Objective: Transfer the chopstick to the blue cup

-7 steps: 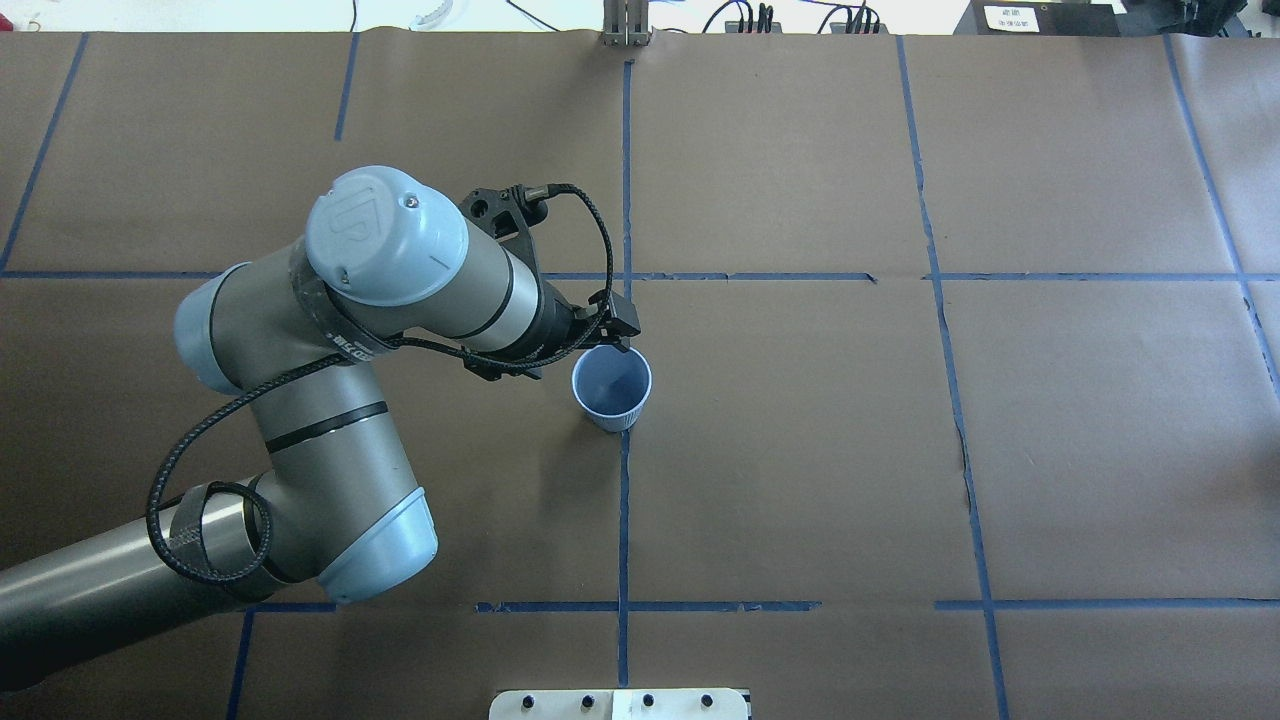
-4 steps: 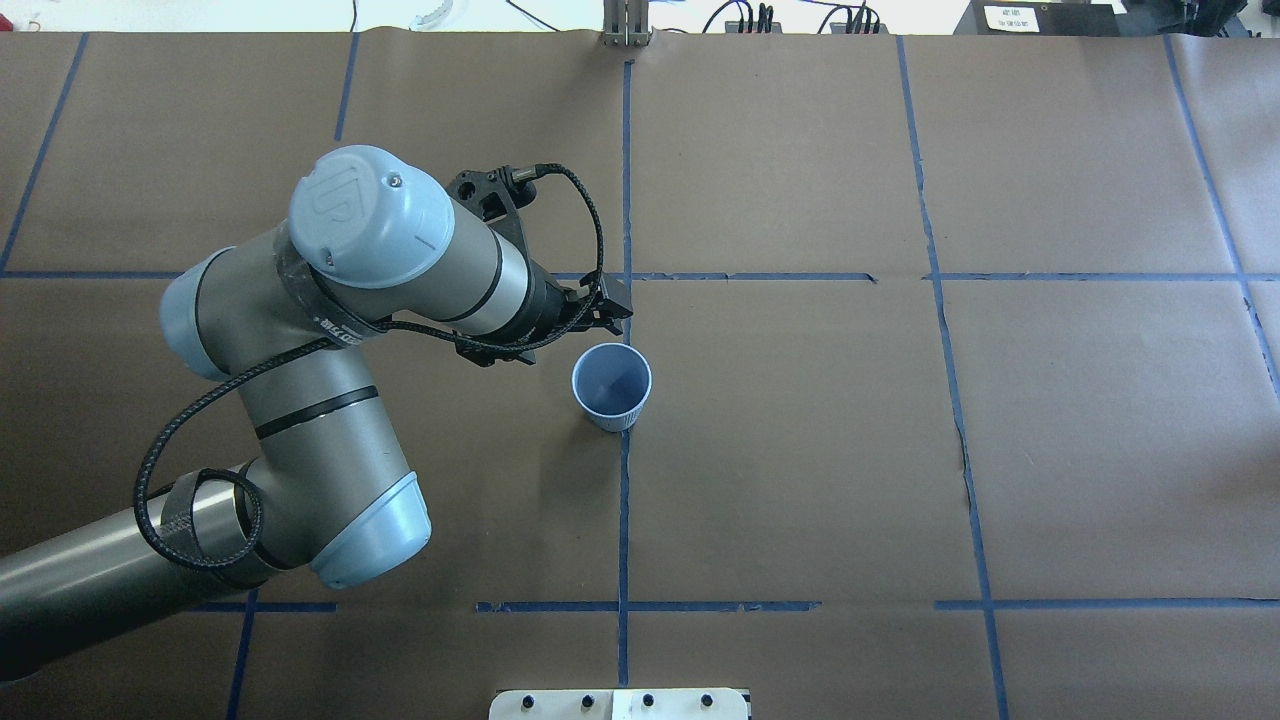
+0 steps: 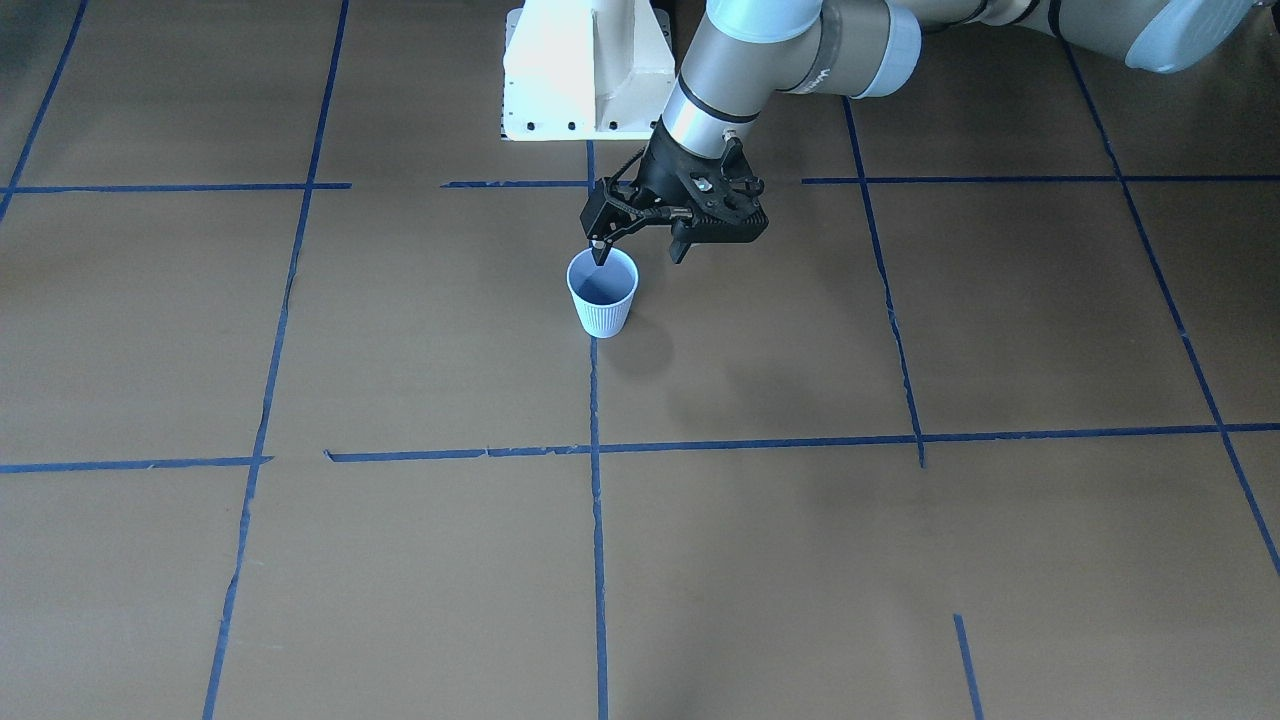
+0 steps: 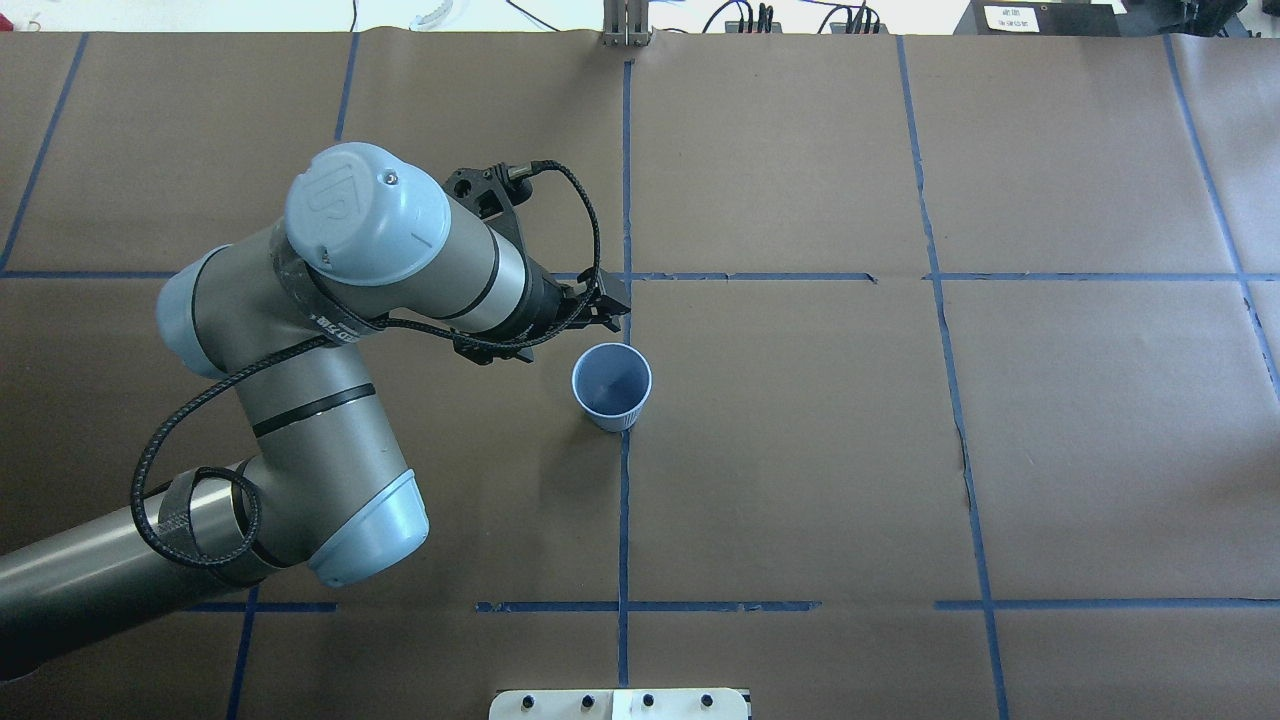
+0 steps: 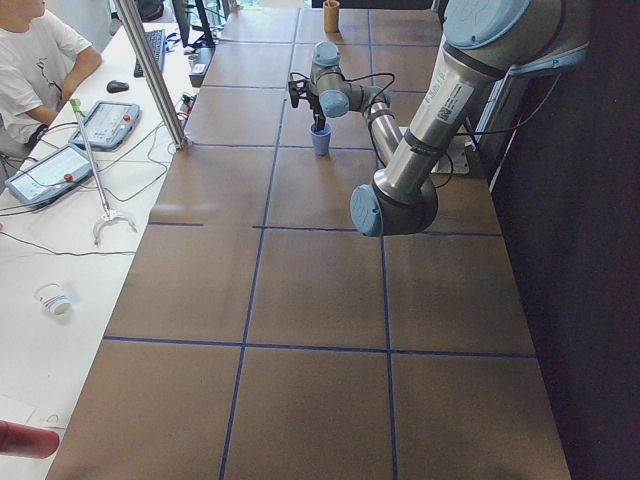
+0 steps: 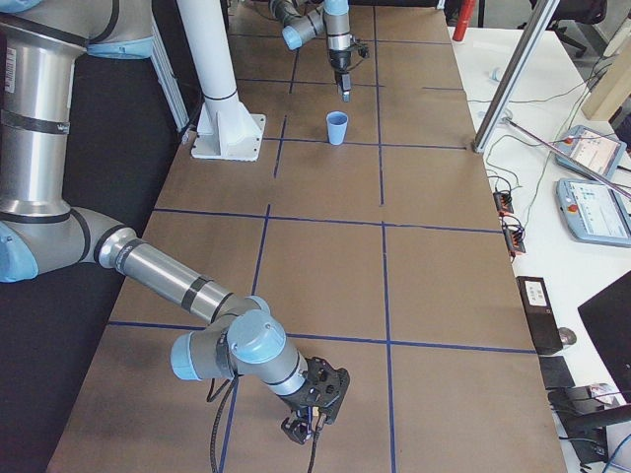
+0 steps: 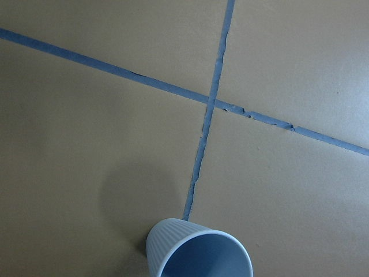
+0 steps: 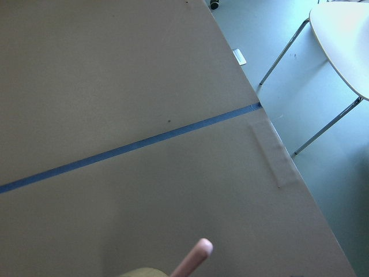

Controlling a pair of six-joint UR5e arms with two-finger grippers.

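Blue cup, ribbed paper and tapered, is standing upright on a blue tape line at the overhead frame's centre, on the brown-papered counter. Open room is lying all round it except at upper left, where the left pincer is hovering, spread and empty. Chopstick, smooth, pink and round-tipped, is pointing up-right at the right wrist view's bottom edge, well apart from the cup. Right pincer: grip cannot be told.
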